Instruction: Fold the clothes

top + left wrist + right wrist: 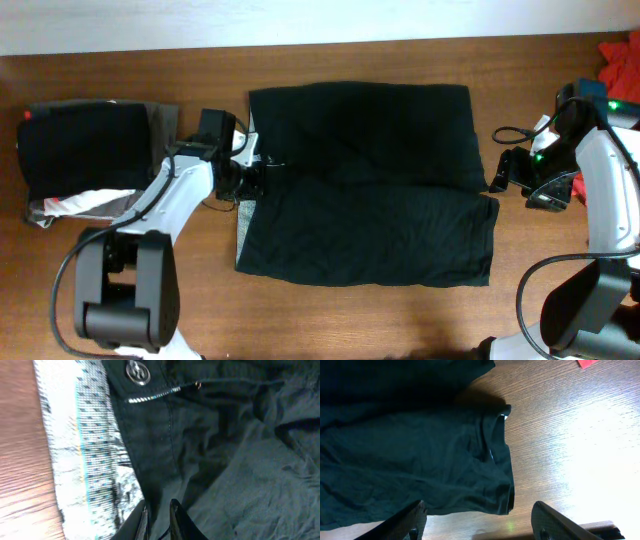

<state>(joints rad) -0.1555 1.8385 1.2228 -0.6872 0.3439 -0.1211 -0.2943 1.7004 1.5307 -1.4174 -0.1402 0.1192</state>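
Brown wood of the desk (330, 320) is showing around everything. On it, the left fingers (176, 512) are hovering almost shut just above the waist edge of the black trousers (370, 190), likely about to secure an edge to fold. The right fingers (410, 522) are hanging wide apart and empty over the leg hem (507, 495), seemingly poised to take it. These trousers are lying flat mid-desk, waist leftward. Only the left wrist view is showing the button (137, 371) and pale lining (87, 450); only overhead is showing the folded pile (75, 140) far left, while the red-orange garment (622, 60) far right is also showing in the right wrist view.
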